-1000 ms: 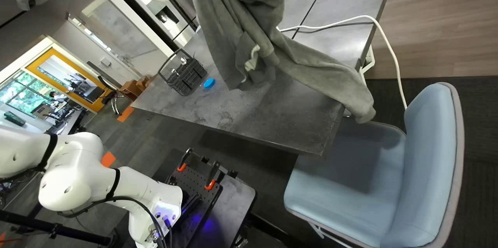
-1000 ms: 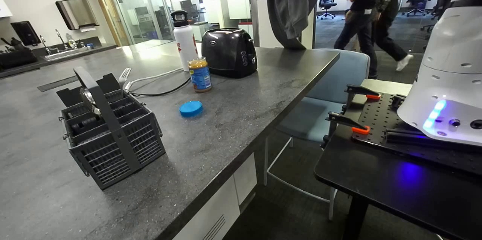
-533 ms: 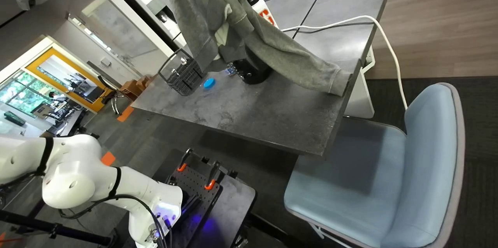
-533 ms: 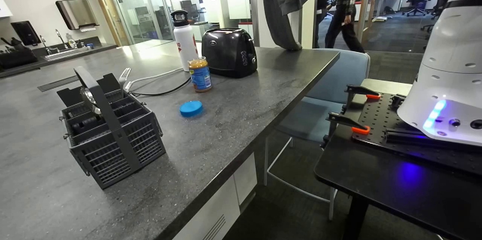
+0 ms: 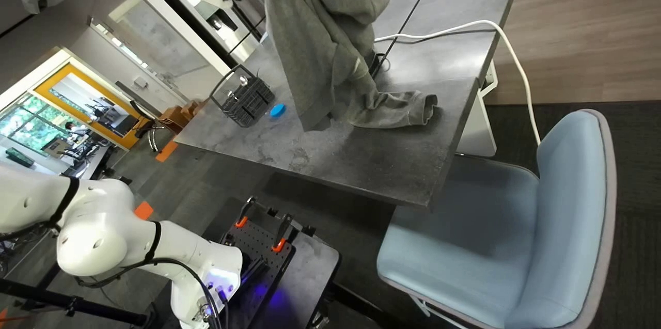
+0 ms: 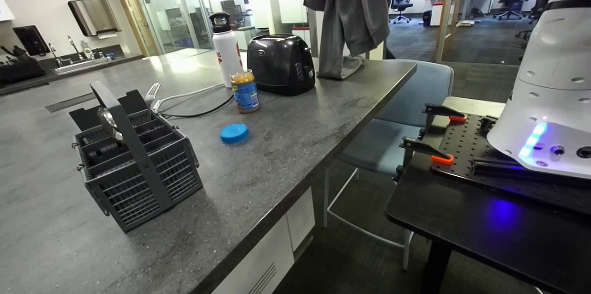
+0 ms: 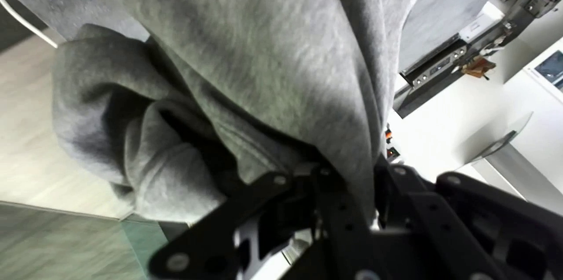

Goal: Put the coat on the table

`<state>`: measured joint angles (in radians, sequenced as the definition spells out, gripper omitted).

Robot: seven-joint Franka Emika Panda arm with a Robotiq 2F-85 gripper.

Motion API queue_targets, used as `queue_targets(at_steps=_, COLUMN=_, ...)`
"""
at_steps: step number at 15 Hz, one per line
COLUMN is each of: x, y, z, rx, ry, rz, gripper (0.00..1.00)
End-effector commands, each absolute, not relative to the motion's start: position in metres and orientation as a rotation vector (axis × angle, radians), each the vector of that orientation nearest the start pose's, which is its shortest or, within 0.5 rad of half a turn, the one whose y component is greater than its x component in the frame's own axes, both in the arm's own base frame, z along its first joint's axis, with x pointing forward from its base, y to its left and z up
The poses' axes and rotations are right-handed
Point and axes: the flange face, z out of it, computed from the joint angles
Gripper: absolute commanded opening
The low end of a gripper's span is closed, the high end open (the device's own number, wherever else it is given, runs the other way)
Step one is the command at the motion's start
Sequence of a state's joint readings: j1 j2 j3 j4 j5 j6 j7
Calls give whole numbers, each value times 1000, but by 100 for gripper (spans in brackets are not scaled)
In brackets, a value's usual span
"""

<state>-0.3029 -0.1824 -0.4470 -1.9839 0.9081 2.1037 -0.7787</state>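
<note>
In the wrist view we see the black two-fingered end effector (image 7: 358, 179) clamped narrowly on a bunched part of the grey fabric coat (image 7: 272, 60). In both exterior views the coat hangs over the smooth grey flat surface (image 5: 382, 163), one sleeve (image 5: 397, 112) resting on it. We find that sleeve near the glossy black toaster (image 6: 277, 65), while the round blue lid (image 6: 234, 132) lies near yet apart from the dark grey plastic basket (image 6: 150, 171).

The smooth white arm (image 5: 119, 233) wears black bands (image 5: 153, 241) and cable (image 5: 165, 261), its tool (image 7: 358, 179) black.
</note>
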Motion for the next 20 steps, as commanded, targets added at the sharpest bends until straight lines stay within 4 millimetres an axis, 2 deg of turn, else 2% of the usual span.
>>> queue_targets(at_steps=1, x=425, y=-367, z=542, rx=-2416, ry=495, rz=-961, gripper=5)
queue_targets(at_steps=5, x=433, y=-386, z=481, rx=-2455, ry=588, rz=-800, gripper=5)
queue_targets(at_steps=11, x=426, y=-419, z=391, rx=-2465, ry=728, rz=-581, gripper=5)
queue_targets(at_steps=15, x=423, y=-432, z=351, rx=-2485, ry=807, rz=-451, gripper=5)
queue_targets(at_steps=17, x=423, y=-434, z=341, rx=-2504, ry=828, rz=-395, gripper=5)
queue_targets(at_steps=18, x=423, y=-433, z=342, rx=-2513, ry=832, rz=-377, gripper=44)
queue_targets(at_steps=20, x=424, y=-428, z=354, rx=-2530, ry=832, rz=-371, gripper=51)
